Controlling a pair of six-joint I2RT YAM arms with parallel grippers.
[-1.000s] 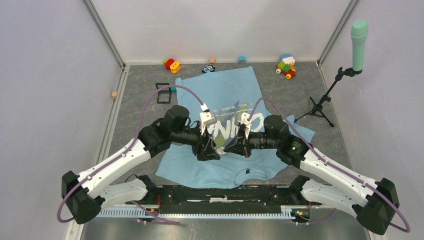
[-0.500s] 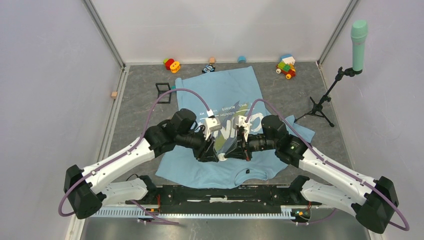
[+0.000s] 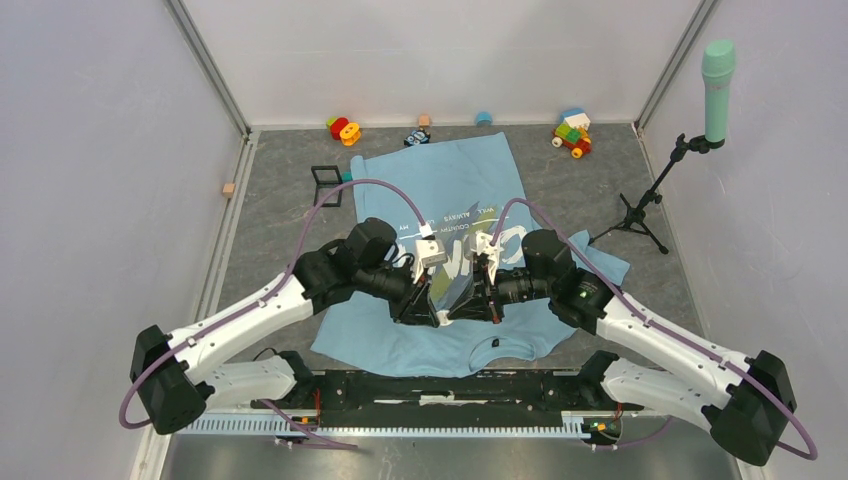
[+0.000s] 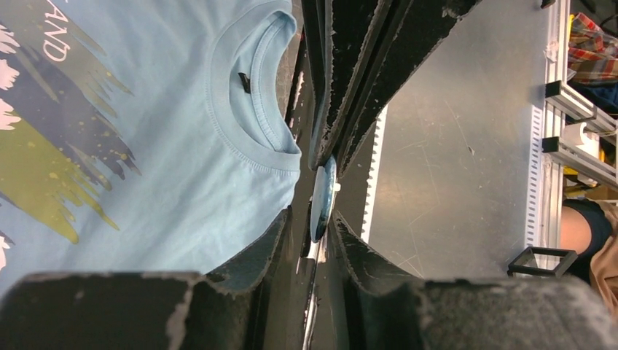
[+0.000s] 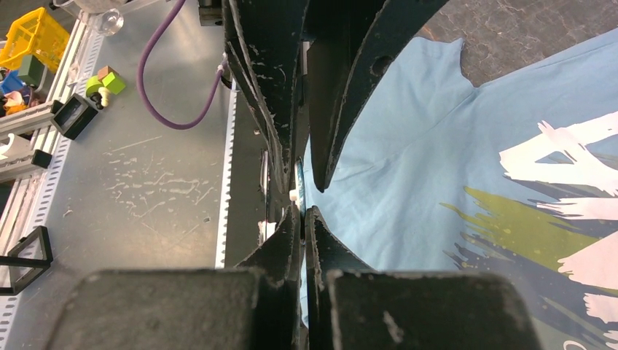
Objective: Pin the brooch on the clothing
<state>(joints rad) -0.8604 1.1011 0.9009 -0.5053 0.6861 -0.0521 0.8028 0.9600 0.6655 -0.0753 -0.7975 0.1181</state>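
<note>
The left gripper (image 3: 436, 312) and right gripper (image 3: 456, 308) are met tip to tip, with the T-shirt (image 3: 450, 180) spread beneath them.

You are looking down into a booth with plain white walls (image 3: 90, 150) on the left, far and right sides, joined at the far corners by grey metal posts (image 3: 205, 65). The table (image 3: 270, 200) has a mottled dark grey top with a paler strip along its left edge. At its near edge you see a black mounting rail (image 3: 440, 385) over a toothed white strip, and past that a scratched bare metal surface (image 4: 452, 146). On the right stands a small black tripod stand (image 3: 640, 215) carrying a teal microphone (image 3: 717, 85). Along the far wall lie small coloured toy blocks (image 3: 572, 133), and a black square frame (image 3: 326, 186) sits far left. The light is even and soft.
</note>
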